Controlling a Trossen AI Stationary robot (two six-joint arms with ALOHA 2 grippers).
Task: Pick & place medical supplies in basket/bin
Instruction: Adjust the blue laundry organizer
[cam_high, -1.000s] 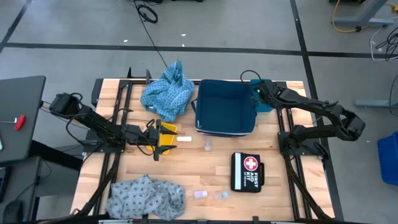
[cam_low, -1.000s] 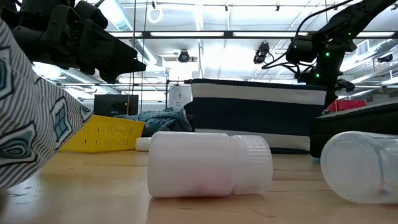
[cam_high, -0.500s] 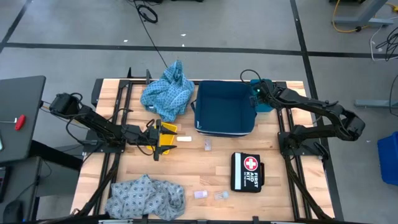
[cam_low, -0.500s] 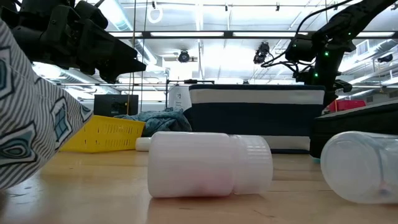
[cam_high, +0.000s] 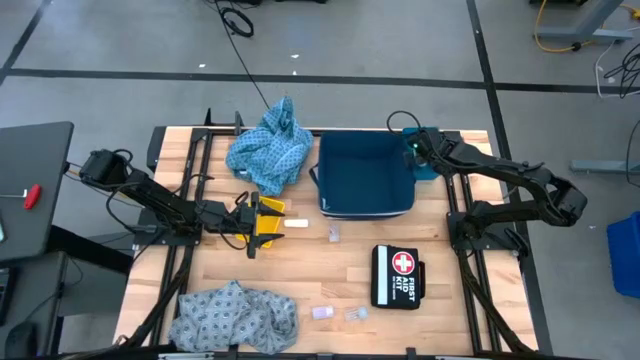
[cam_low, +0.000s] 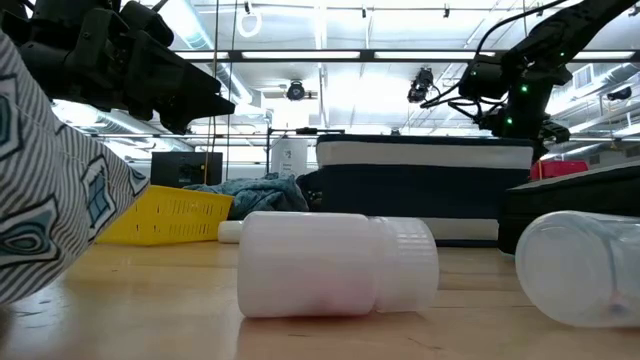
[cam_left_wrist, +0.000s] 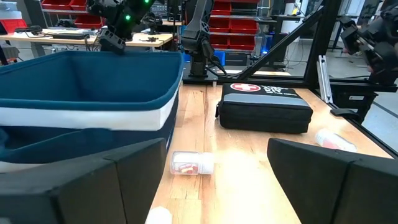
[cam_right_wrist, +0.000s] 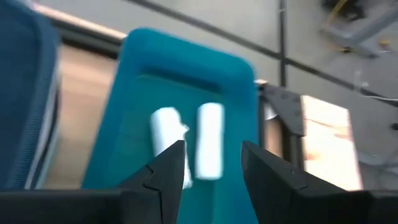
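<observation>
The dark-blue basket with a white band stands at the table's far middle. My right gripper is open at the basket's far right corner, above a teal tray that holds two white rolls. My left gripper waits open over a yellow tray at the table's left. A white roll and a clear bottle lie in front of the basket. One light-blue cloth is heaped left of the basket. The other is at the near edge. My right gripper stands close to the basket's far right rim. I cannot tell whether a finger touches that rim; in the right wrist view nothing lies between the fingers.
A black first-aid kit lies near the table's right. A small white bottle and a clear one lie near the near edge. Bare wood shows between the basket and these.
The blue basket has slid a little toward the table's right edge and stays upright, with my right gripper at its far right corner. My left arm has kept still.
</observation>
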